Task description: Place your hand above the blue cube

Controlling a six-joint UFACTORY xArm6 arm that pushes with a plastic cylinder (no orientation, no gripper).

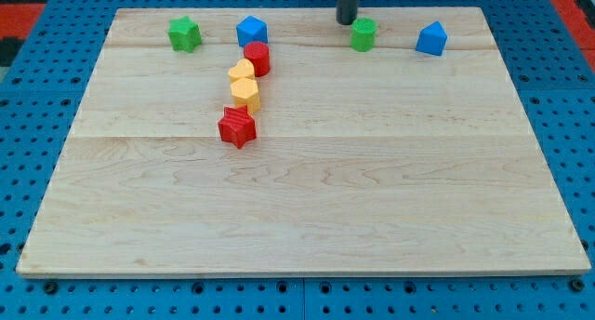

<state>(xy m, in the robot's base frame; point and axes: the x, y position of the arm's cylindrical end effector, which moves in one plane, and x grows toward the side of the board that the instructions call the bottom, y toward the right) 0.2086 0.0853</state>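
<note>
My tip [347,21] is at the view's top, just left of and slightly above a green cylinder [363,34]. A blue block [251,31], cube-like with a peaked top, stands at the top left of centre, about a hundred pixels left of my tip. A second blue block [431,39], a triangular prism, stands at the top right, right of the green cylinder. My tip touches neither blue block.
A green star [185,33] sits at the top left. Below the left blue block runs a line of a red cylinder [257,59], a yellow heart [241,74], a yellow hexagon block [245,94] and a red star [237,127]. All stand on the wooden board [307,199].
</note>
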